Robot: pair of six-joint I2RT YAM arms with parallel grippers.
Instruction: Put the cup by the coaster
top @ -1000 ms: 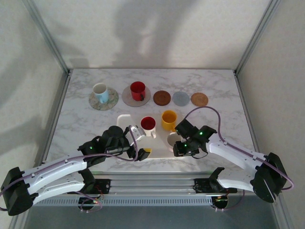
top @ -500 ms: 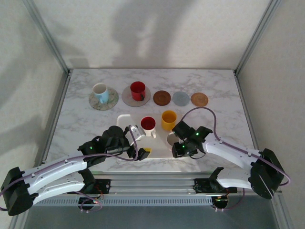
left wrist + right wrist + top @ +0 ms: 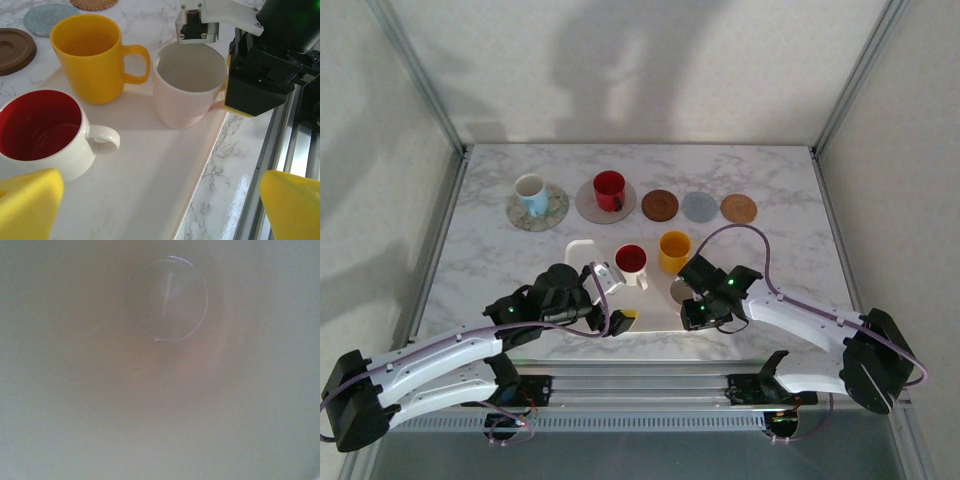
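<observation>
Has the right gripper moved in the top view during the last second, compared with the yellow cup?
Yes. The right gripper has shifted slightly left, toward the pale cup, while the yellow cup has stayed in place.

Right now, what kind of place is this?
Probably a robot test booth, not a kitchen: two robot arms bolted to a marbled table, plain walls on metal posts around it, and mugs and coasters set out.
</observation>
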